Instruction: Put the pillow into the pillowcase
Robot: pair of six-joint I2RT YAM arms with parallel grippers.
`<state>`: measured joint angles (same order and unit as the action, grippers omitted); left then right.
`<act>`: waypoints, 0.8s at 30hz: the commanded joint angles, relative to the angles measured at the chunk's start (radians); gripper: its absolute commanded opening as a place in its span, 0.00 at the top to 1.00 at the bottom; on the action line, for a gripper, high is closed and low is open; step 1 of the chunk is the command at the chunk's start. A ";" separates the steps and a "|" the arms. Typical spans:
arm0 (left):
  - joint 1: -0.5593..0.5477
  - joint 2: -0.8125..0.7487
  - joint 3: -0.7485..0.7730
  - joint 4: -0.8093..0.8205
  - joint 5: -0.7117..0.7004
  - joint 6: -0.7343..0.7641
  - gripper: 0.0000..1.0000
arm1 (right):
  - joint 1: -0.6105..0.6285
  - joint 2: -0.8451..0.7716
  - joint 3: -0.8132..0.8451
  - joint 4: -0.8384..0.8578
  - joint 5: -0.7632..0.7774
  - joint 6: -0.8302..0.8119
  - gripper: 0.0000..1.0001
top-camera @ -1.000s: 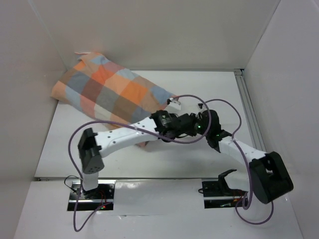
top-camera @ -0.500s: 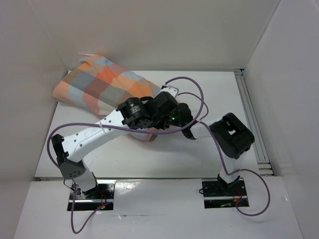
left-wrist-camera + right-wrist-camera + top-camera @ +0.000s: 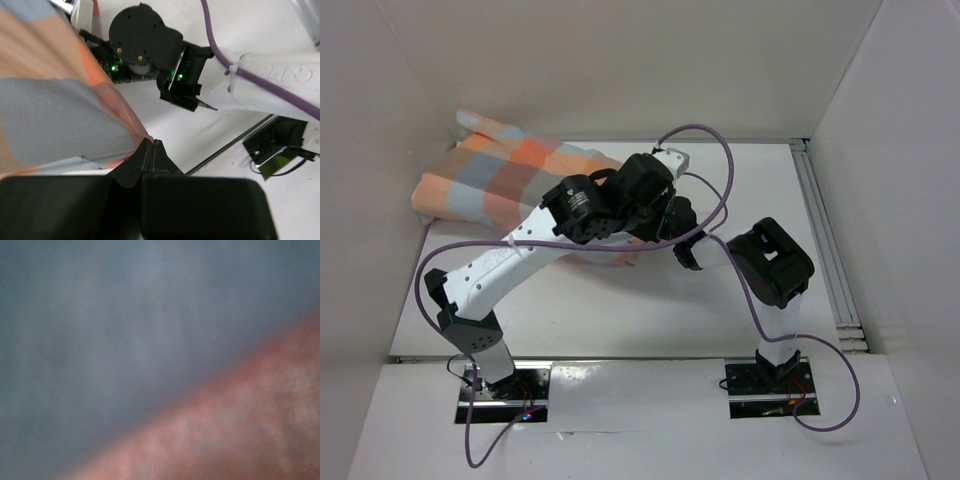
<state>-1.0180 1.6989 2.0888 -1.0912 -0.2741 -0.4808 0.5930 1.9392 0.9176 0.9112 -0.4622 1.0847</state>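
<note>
Both arms are built from smooth white links and rounded black joint housings. On the left arm (image 3: 510, 262), a row of small dark screws or holes runs along the long white part. The right arm (image 3: 772, 265) has a bulky black block at its joint. In the left wrist view its round black housing (image 3: 135, 37) shows small brass-coloured screws and green lights. A purple cable (image 3: 705, 140) loops along each arm. One white link (image 3: 280, 75) bears raised grey letters. The left gripper (image 3: 151, 146) is matt black, with two wedge-shaped fingers.
</note>
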 commanded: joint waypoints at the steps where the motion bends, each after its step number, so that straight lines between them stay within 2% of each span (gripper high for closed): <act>1: -0.053 0.004 0.151 0.180 0.263 -0.022 1.00 | 0.019 -0.126 0.049 0.097 0.109 -0.017 1.00; 3: -0.053 0.031 0.172 0.171 0.276 -0.012 1.00 | 0.028 -0.173 0.027 0.062 0.131 -0.055 1.00; 6: -0.053 0.074 0.203 0.195 0.352 -0.021 1.00 | 0.054 -0.149 0.036 0.006 0.171 -0.082 1.00; 10: -0.053 0.104 0.203 0.267 0.469 -0.045 1.00 | 0.041 0.018 0.083 0.078 0.091 -0.026 1.00; 14: -0.053 0.143 0.252 0.304 0.542 -0.065 1.00 | 0.018 0.041 0.020 0.143 0.091 0.032 1.00; 18: -0.042 0.186 0.295 0.315 0.573 -0.065 1.00 | 0.008 -0.025 -0.051 0.146 0.102 0.043 1.00; 24: 0.001 0.199 0.254 0.338 0.582 -0.065 1.00 | -0.013 -0.135 -0.143 0.072 0.154 0.000 1.00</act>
<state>-1.0012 1.9358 2.2856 -1.0378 0.0906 -0.4801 0.5827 1.8950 0.7872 0.9443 -0.3935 1.1065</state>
